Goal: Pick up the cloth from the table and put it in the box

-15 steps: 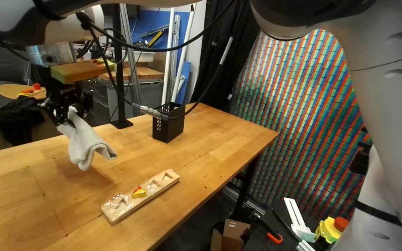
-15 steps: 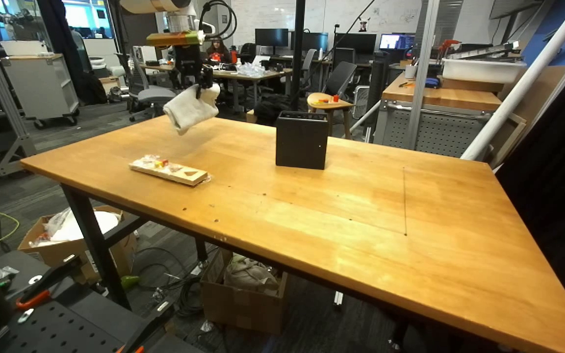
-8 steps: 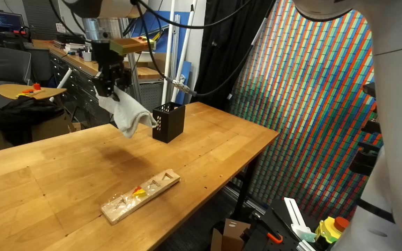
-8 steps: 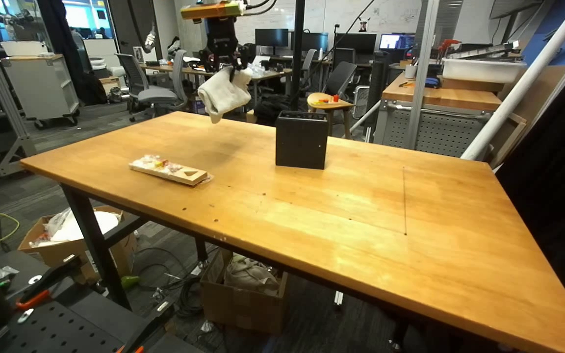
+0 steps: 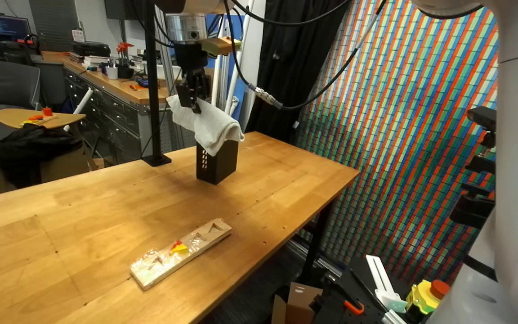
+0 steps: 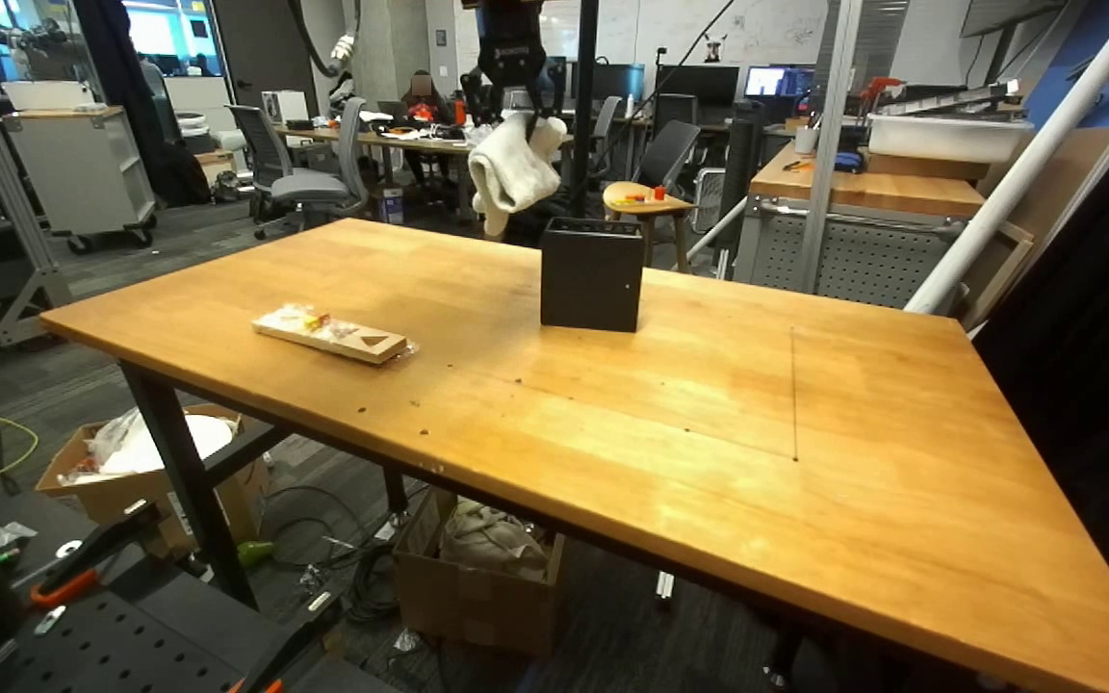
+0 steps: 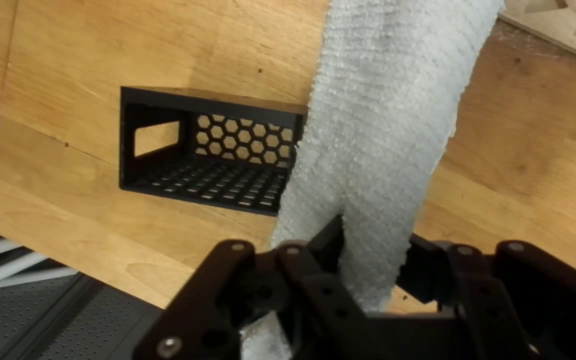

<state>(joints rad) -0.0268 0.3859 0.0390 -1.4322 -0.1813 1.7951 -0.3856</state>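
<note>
— Please, how does the gripper (image 7: 375, 254) stand?

— Its jaws are almost together, and they pinch a thick fold of the cloth (image 6: 516, 171), which fills the space between them. On both sides of the fingers (image 7: 329, 244) some cloth comes out, and the longer part droops down.

— And this cloth, where is it exactly?

— It hangs in the air above the table (image 6: 901, 500), near the black box (image 6: 591, 279). In the wrist view, the cloth hides part of one end of the box. But in an exterior view I can see a gap between the two, so they are apart.

— The box, does it stand upright?

— Yes, upright on the table, near a long edge, with its open side turned upward. I notice many six-sided holes in it, and also one bigger hole.

— And farther from the gripper, what is on the table?

— There lies a flat wooden strip (image 5: 196, 246), well apart from the box. It has triangular hollows, one small red-and-yellow piece (image 5: 179, 248), and some clear plastic (image 5: 153, 253) over it.

— Beyond the table, is there something too?

— A black post (image 5: 153, 90) rises at the table's edge, and beyond it is a small wooden stool (image 5: 9, 118) with coloured pieces (image 5: 46, 112) on top. Far away I see also a person (image 6: 427, 102).
</note>
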